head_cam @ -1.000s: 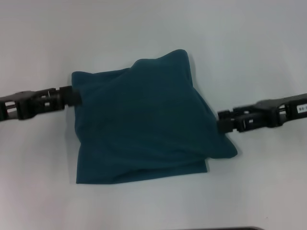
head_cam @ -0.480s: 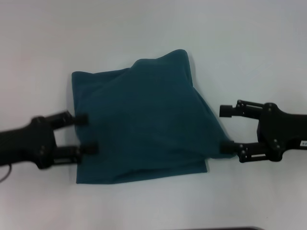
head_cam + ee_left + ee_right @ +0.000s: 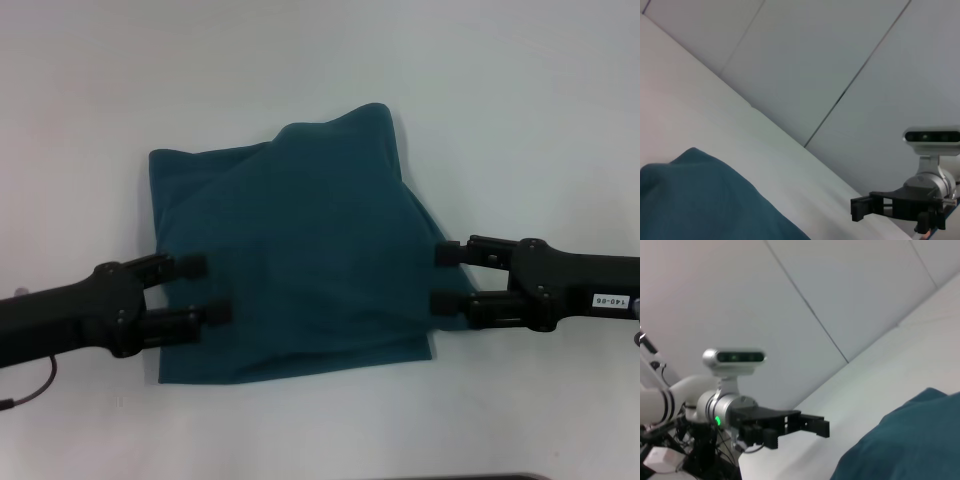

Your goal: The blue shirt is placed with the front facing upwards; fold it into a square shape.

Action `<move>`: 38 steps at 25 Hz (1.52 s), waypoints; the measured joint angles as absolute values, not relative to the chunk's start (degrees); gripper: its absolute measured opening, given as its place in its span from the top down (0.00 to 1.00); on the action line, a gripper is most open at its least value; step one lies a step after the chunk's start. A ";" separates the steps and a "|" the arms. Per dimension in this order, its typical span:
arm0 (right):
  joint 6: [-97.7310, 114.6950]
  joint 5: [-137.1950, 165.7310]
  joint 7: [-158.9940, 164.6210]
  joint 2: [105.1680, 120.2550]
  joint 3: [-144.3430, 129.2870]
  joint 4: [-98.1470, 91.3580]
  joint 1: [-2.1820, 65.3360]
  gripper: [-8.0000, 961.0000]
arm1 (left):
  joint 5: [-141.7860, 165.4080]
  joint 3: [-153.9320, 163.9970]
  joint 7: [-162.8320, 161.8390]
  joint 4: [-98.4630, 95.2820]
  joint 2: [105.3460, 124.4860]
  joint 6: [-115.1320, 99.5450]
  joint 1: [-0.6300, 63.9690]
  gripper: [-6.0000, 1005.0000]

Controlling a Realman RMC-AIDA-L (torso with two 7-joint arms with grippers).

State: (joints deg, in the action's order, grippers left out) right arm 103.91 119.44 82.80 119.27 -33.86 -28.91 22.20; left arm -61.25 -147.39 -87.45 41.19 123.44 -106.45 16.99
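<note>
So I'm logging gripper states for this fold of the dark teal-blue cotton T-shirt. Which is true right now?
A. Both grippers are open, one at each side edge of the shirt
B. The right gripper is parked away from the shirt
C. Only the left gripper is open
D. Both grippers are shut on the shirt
A: in the head view the left gripper and right gripper each show spread fingers, at opposite side edges of the dark teal-blue cotton T-shirt on the white table.

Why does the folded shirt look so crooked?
The blue shirt isn't a neat square: its top layer sits twisted, one corner poking up at the far edge, another sticking out under the open right gripper. The open left gripper hovers opposite.
</note>
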 joint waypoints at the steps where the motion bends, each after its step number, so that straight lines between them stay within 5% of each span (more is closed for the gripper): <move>1: 103.71 119.41 83.30 119.28 -33.85 -28.50 22.25 0.02 | -61.26 -147.60 -87.40 41.18 123.54 -106.60 16.63 0.10; 38: 98.80 119.28 74.14 119.45 -39.13 -25.30 25.44 0.02 | -60.47 -145.72 -81.84 39.42 122.70 -104.12 17.39 0.10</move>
State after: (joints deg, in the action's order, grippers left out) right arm 98.80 119.28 74.14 119.45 -39.13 -25.30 25.44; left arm -60.47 -145.72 -81.84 39.42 122.70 -104.12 17.39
